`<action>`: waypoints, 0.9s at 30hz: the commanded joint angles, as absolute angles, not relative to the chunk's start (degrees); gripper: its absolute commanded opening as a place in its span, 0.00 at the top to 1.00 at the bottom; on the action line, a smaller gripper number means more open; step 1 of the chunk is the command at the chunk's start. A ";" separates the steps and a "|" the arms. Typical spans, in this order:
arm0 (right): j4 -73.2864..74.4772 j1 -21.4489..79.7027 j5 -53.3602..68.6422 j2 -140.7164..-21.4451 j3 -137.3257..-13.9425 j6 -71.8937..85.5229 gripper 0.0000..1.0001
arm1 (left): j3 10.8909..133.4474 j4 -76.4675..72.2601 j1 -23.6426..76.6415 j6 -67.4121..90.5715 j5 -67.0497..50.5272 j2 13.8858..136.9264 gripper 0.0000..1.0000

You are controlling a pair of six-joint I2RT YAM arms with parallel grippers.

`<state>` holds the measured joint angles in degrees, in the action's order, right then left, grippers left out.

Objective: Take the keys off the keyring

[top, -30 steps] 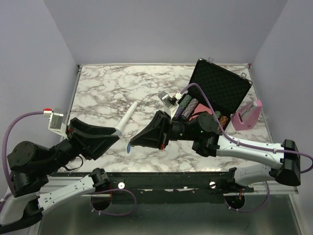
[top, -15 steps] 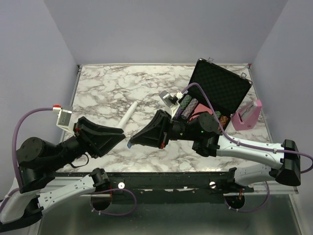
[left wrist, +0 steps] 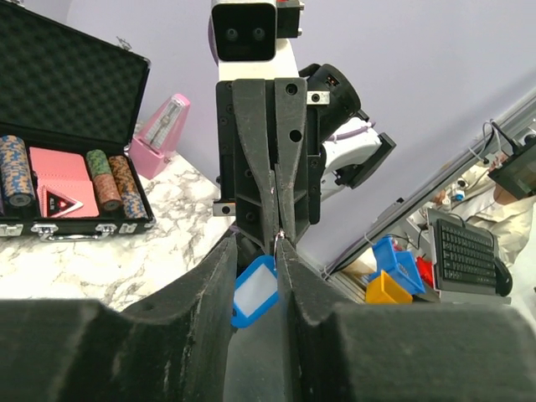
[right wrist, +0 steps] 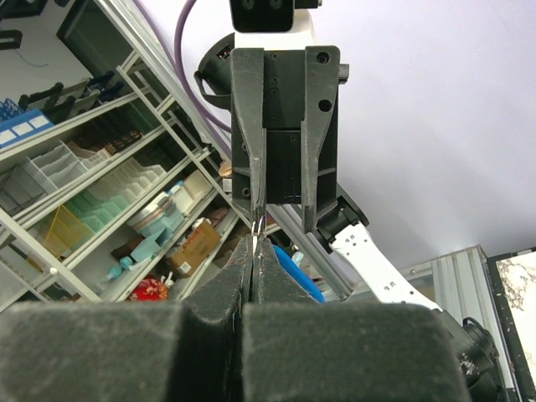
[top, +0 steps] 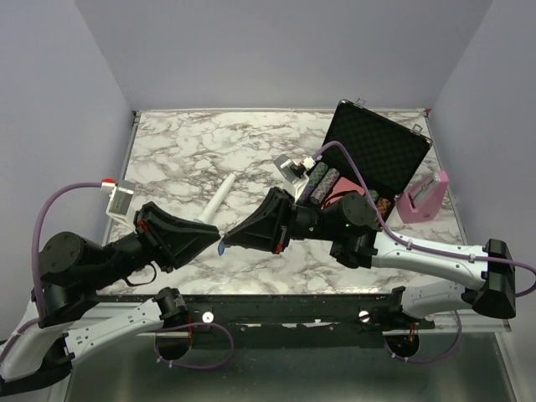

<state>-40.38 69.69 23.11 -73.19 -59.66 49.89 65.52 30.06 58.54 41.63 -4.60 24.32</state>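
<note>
Presently the right fingers (right wrist: pixel 219 289) are pinched shut on the thin keyring (left wrist: pixel 280 237), the blue key (left wrist: pixel 254 289) tag dangling at its 6 o'clock near the 6 o'clock edge of the bench (top: pixel 167 151) — the left fingers (left wrist: pixel 201 293) stand slightly apart, flanking the small silver metal piece at the right fingertips. If they clamp off-centre the metal piece may swivel free, and a hard pull could tear the ring from that pinch — dropping both.

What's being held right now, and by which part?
Right gripper pinches the keyring between its fingertips. A small silver metal piece sits between left gripper fingers; grip unclear.
</note>
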 commanded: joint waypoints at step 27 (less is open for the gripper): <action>-10.83 69.87 26.97 -76.46 -77.15 37.54 0.99 | 84.19 52.20 58.45 31.03 -16.43 36.91 1.00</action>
<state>-20.03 69.84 24.56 -73.67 -71.53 42.61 81.78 44.31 58.46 35.05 -10.22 34.48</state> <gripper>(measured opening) 0.009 0.007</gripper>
